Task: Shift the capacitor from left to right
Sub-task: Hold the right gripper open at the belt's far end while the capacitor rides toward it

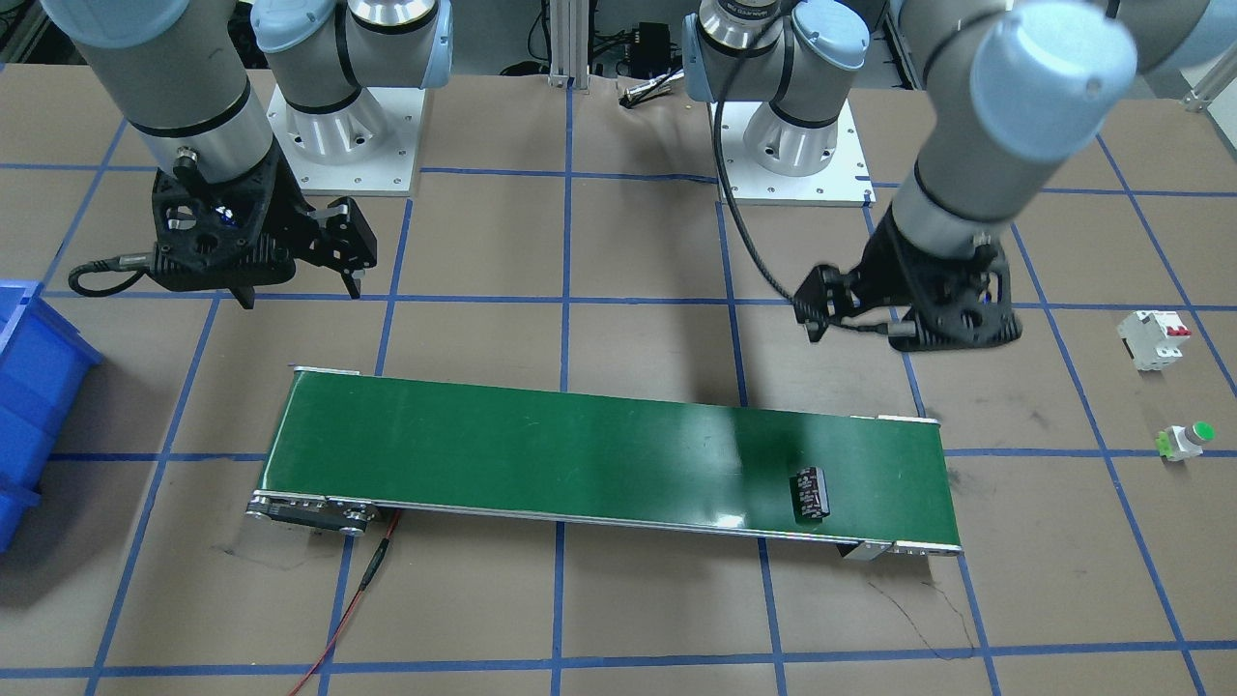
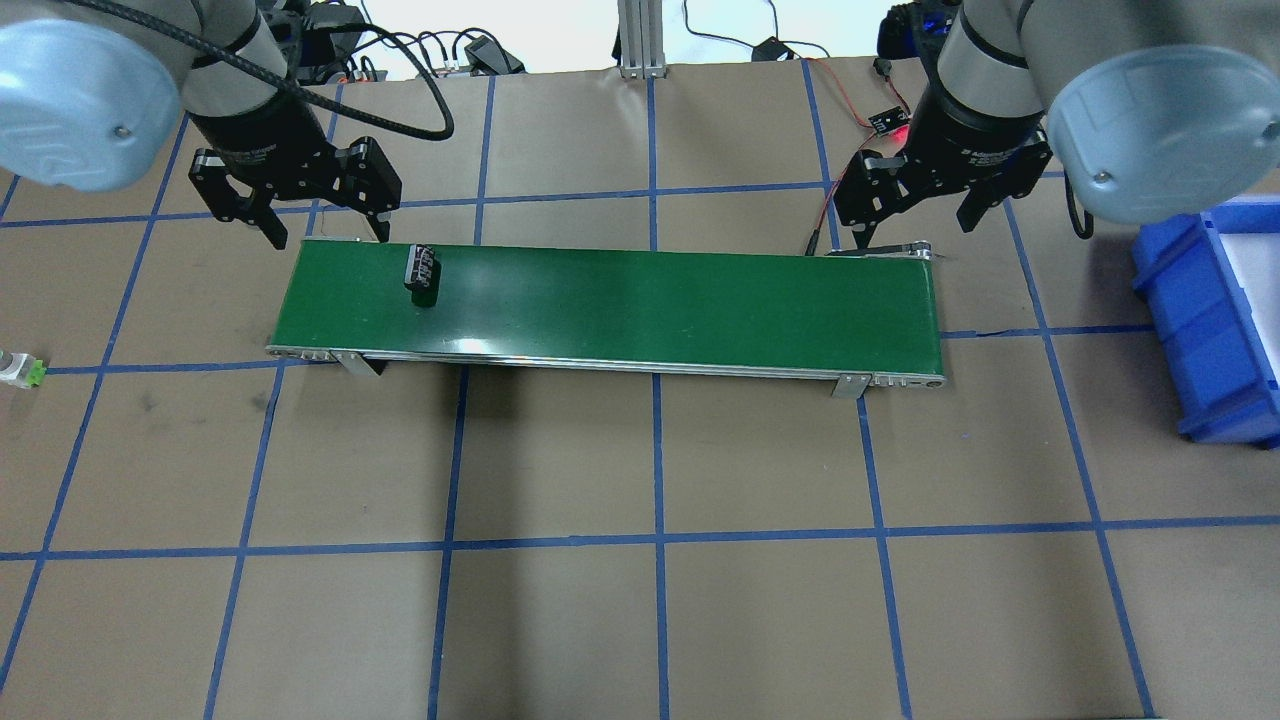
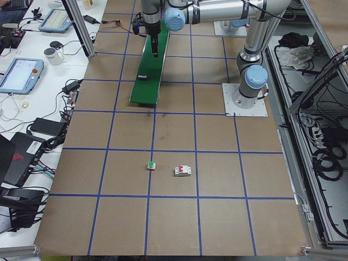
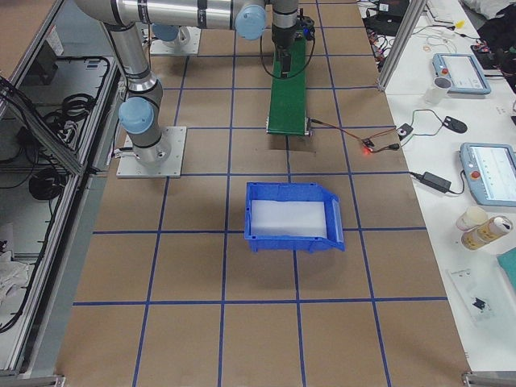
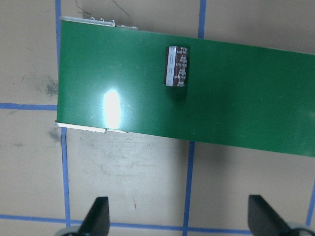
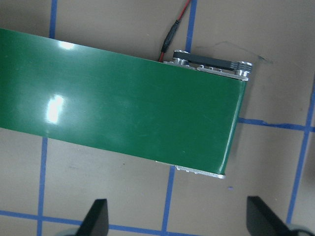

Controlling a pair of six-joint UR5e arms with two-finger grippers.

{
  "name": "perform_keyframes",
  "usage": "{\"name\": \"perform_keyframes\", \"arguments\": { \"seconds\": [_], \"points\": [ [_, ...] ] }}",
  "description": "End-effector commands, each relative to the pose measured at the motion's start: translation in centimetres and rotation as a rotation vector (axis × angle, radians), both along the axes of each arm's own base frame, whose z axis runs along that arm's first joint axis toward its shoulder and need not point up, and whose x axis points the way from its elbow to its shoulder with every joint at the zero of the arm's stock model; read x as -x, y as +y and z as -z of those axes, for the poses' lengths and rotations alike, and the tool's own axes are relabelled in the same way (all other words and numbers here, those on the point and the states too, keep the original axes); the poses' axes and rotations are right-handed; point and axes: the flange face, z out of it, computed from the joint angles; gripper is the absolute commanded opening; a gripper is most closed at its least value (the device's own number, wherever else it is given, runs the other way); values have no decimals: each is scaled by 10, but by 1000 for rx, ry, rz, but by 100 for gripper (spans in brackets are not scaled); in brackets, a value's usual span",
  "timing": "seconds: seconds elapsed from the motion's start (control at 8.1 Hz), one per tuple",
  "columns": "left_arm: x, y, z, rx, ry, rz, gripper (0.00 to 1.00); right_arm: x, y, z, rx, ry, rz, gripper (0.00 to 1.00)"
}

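Observation:
The capacitor (image 1: 810, 494), a stubby black-brown cylinder with pale markings, lies on its side on the green conveyor belt (image 1: 580, 445) near the belt's end on my left. It also shows in the overhead view (image 2: 422, 273) and the left wrist view (image 5: 176, 66). My left gripper (image 2: 328, 235) is open and empty, above the table just behind that belt end; its fingertips (image 5: 98, 211) frame bare table. My right gripper (image 2: 915, 228) is open and empty, behind the belt's other end (image 6: 236, 123).
A blue bin (image 2: 1215, 310) stands on the table at my far right. A white breaker with a red switch (image 1: 1153, 338) and a green-capped push button (image 1: 1187, 441) lie on the table beyond the belt's left end. A red wire (image 1: 348, 599) trails from the belt's right end.

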Motion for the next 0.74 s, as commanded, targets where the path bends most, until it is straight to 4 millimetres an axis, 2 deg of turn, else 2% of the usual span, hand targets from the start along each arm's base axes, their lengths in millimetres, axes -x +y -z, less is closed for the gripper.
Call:
{"name": "perform_keyframes", "arguments": {
  "seconds": [0.0, 0.12, 0.25, 0.37, 0.62],
  "points": [
    [38, 35, -48, 9, 6, 39, 100, -9, -31, 28, 31, -90, -8, 100],
    [46, 39, -58, 33, 2, 58, 100, -9, -37, 38, 20, -90, -5, 100],
    [48, 27, -58, 104, 12, 69, 100, -9, -44, 46, 29, -92, -5, 100],
    [49, 27, -63, 136, 13, 66, 100, -7, -56, 59, 42, -92, -3, 100],
    [48, 31, -67, 142, 8, 66, 100, -1, -85, 98, 56, -111, 8, 100]
  ]
}}
